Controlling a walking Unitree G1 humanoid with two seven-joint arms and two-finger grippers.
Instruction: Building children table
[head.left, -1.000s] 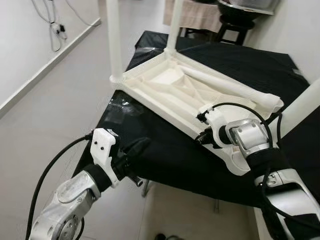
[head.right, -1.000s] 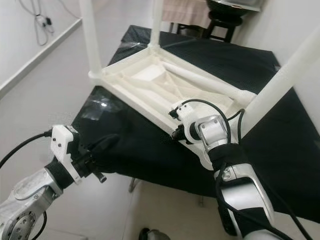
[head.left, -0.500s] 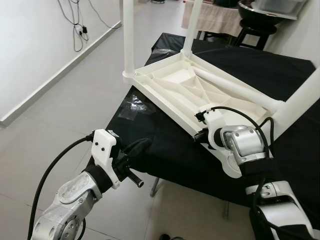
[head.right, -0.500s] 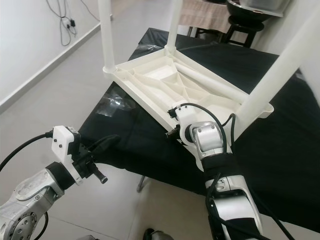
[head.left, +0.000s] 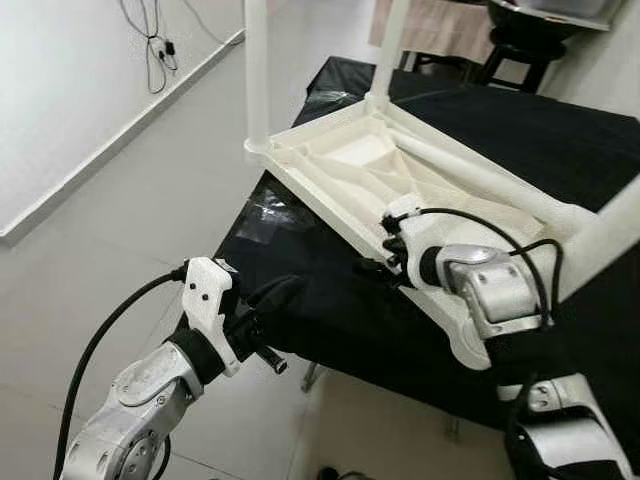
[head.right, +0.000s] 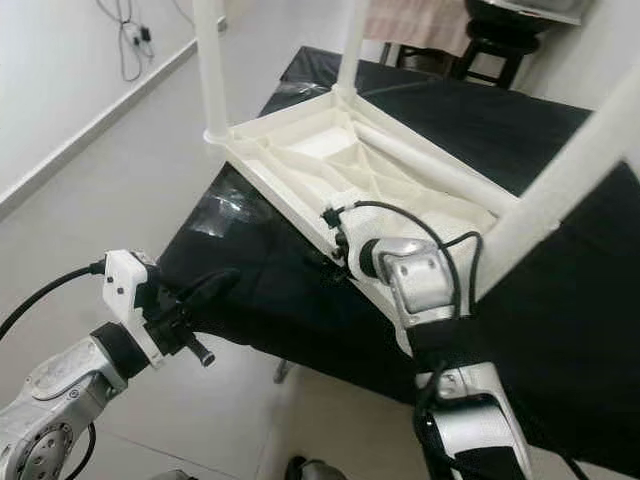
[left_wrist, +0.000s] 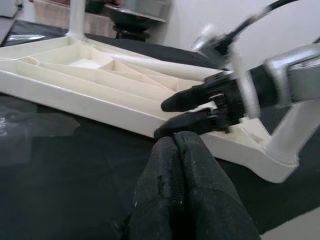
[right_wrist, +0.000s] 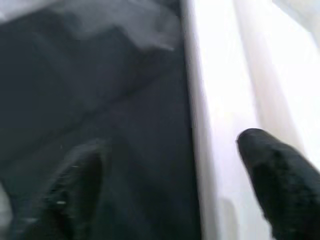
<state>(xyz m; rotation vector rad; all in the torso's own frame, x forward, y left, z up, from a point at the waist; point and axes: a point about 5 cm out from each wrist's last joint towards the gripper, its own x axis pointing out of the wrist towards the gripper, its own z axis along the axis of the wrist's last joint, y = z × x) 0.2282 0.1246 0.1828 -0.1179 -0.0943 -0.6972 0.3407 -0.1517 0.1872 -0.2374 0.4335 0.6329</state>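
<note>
A: At centre frame, what lies on the black cloth?

B: The white children's table (head.left: 400, 180), upside down on the black-covered work table (head.left: 330, 320). Moulded plastic, matte, its underside a shallow tray crossed by ribs and diagonal braces. Round tubular legs rise from its corners: one leg (head.left: 256, 70) at upper left, another (head.left: 392, 45) at top centre, a third (head.left: 610, 235) slanting out at right.

A: And the covering?

B: Dark fabric, slightly creased, with a glossy patch of clear film (head.left: 262, 212) near its left edge. The floor (head.left: 120, 230) beyond is pale, smooth tile; a white wall (head.left: 60, 80) with hanging cables (head.left: 155, 40) fills the upper left.

A: Right gripper?

B: The right gripper (head.left: 372, 268) sits at the near rim of the upturned table, right of centre. In the right wrist view its fingers (right_wrist: 275, 175) stand apart, one over the white rim, the other blurred over the black cloth. Whether a finger touches the rim, cannot tell.

A: Left gripper?

B: The left gripper (head.left: 275, 297) is at lower left, at the cloth's near edge. In the left wrist view its two rough, padded black fingers (left_wrist: 172, 185) are pressed together, nothing between them, aimed toward the white rim and the other gripper.
</note>
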